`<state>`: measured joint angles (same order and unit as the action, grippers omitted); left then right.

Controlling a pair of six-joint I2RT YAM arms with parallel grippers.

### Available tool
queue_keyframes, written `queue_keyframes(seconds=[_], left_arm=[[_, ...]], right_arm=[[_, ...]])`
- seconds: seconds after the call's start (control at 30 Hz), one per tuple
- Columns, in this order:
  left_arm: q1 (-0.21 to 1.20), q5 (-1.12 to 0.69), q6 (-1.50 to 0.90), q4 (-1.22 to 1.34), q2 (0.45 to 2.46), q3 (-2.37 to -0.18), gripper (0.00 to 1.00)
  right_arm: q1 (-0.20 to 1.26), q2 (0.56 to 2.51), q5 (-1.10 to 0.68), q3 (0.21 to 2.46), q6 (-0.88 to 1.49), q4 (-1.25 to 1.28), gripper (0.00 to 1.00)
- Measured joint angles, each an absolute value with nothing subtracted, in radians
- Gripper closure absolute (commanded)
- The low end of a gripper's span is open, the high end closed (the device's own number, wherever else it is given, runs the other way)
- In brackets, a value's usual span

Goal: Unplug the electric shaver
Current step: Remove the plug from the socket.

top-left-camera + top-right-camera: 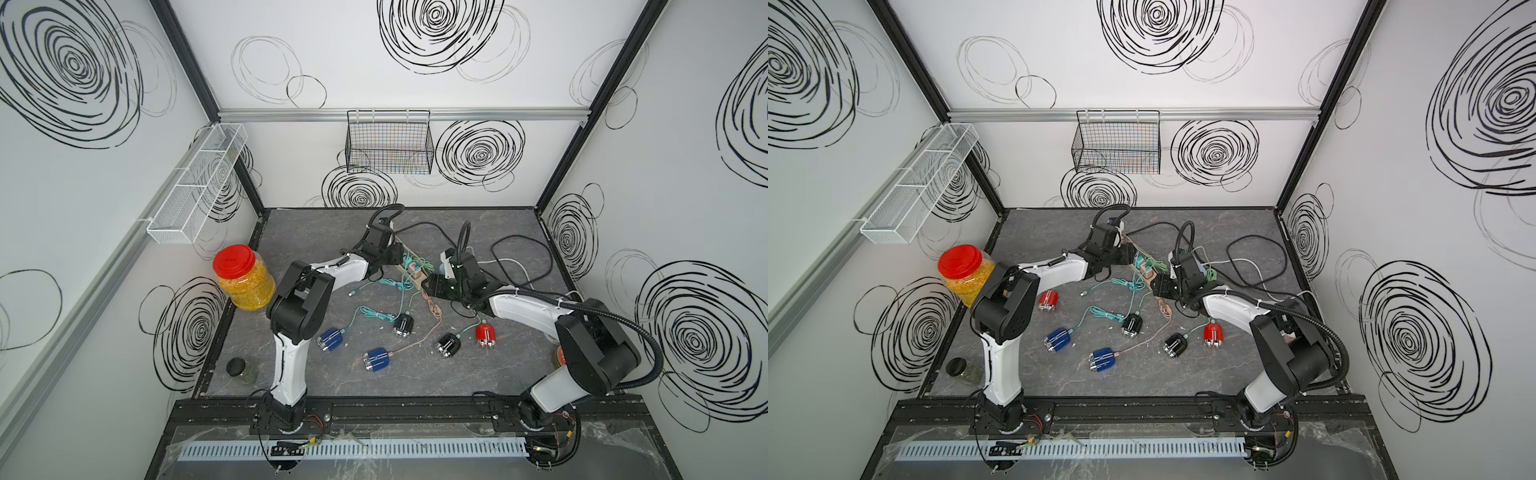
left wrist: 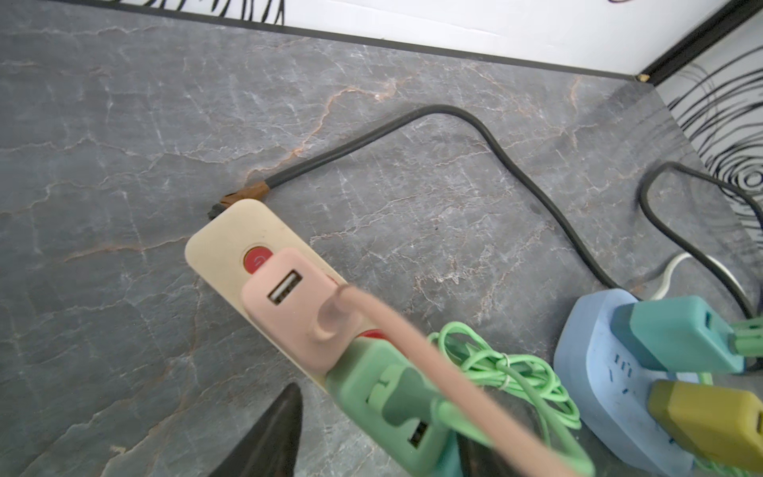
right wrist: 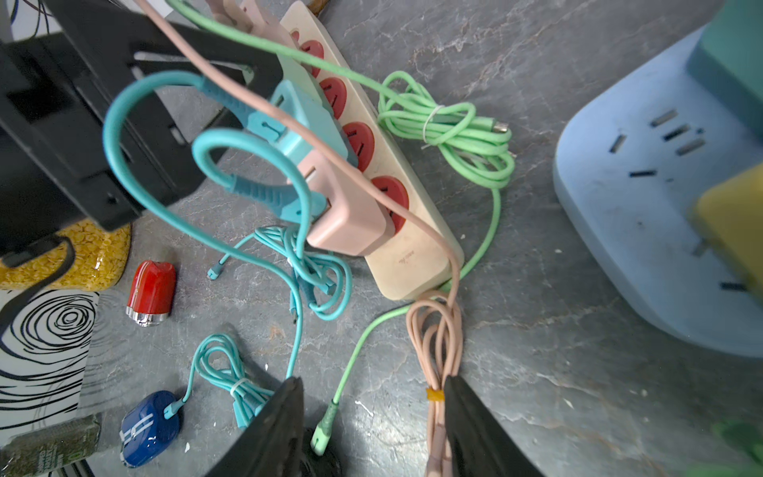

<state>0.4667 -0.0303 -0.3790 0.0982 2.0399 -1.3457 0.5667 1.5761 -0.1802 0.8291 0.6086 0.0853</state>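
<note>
Several electric shavers lie on the table: two blue, two black and a red one; another red shaver lies by the left arm. Their cables run to a beige power strip carrying pink, green and teal chargers. My left gripper is open, its fingers either side of the green charger, one finger clearly apart from it. My right gripper hangs open near the strip's end, with a green cable end plugged into a black shaver between its fingers and a pink cable bundle beside one.
A blue round power strip with teal and yellow chargers stands close to the beige one. Black and white cords loop at the back right. A red-lidded jar and a small dark-lidded jar stand at the left edge.
</note>
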Motion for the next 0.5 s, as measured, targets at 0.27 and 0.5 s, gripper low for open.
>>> queue_keyframes(seconds=[0.27,0.5], left_arm=[[0.468,-0.029,-0.382,0.102,2.04,-1.344,0.41],[0.468,-0.029,-0.382,0.101,2.04,-1.344,0.41]], right_arm=[[0.562,1.681,-0.196,0.905,0.583,0.142,0.64],[0.569,1.735,-0.204,0.926,0.54,0.155,0.63]])
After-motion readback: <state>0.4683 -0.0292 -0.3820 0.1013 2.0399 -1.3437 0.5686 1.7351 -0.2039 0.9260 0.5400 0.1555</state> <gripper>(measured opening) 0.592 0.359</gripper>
